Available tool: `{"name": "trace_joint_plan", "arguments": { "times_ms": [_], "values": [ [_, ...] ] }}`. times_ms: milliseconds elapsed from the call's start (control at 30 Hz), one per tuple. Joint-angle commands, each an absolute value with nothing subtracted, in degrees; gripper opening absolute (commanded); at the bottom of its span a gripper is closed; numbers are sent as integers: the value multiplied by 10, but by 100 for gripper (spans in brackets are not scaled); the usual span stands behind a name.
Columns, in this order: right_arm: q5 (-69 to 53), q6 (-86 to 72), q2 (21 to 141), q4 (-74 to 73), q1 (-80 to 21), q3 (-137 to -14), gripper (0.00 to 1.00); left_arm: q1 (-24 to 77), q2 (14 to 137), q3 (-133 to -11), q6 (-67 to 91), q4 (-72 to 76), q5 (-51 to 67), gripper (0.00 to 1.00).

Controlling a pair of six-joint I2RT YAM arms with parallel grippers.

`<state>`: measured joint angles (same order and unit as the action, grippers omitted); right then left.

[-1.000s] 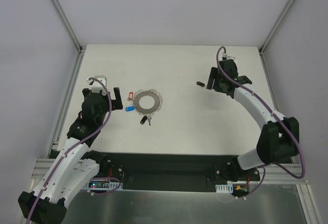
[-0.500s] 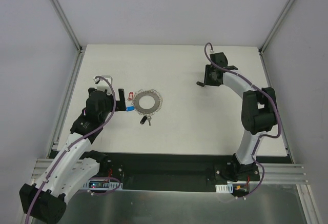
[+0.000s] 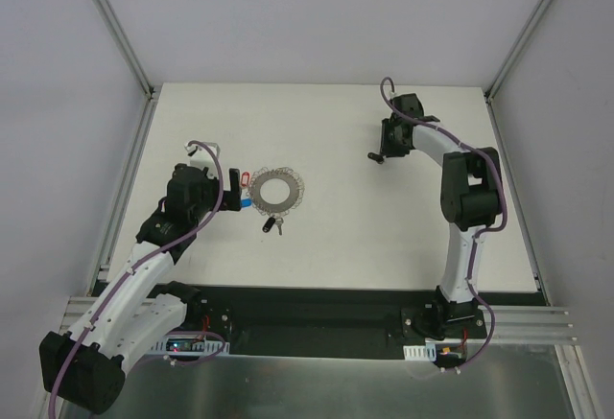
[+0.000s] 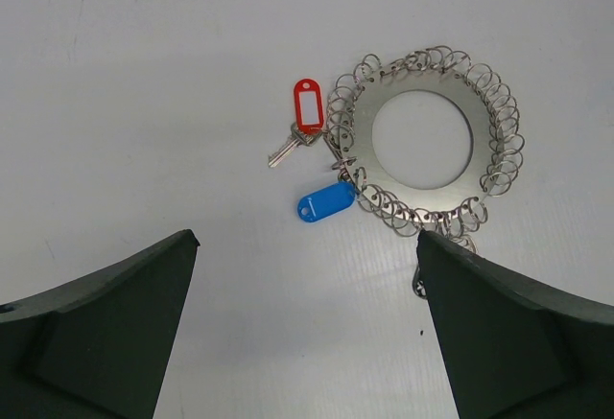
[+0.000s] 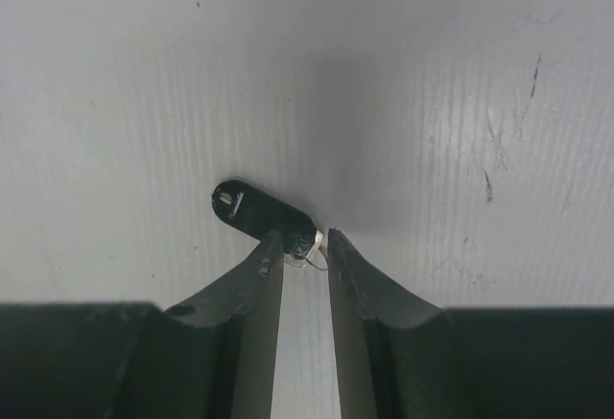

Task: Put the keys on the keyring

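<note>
Pickup in hand: right gripper pinches narrow on a key's end, well right of the keyring. Left gripper gapes wide left of keyring. Next, judged: lift, carry leftward, thread a loop.

Top view overhead, wide; shares keyring with down-looking left wrist, key with very close right wrist.

Bare worktop is lying open between the arms. The keyring, with a black key just beside it, is blocking the left claw ahead. The right claw is crowding the other key, seemingly touching it.
</note>
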<state>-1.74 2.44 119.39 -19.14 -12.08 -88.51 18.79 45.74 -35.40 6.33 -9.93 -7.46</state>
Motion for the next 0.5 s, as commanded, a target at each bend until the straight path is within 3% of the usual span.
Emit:
{"name": "trace_joint_plan", "arguments": {
  "times_ms": [0, 200, 467],
  "values": [
    [-34, 23, 1195, -206, -120, -901, 27, 192, 453, -356, 48, -94, -62, 99],
    [-26, 19, 1180, -204, -120, -866, 25, 192, 452, -356, 48, -95, -51, 99],
    [-8, 14, 1158, -199, -120, -838, 4, 192, 449, -358, 47, -95, -33, 99]
  ]
}}
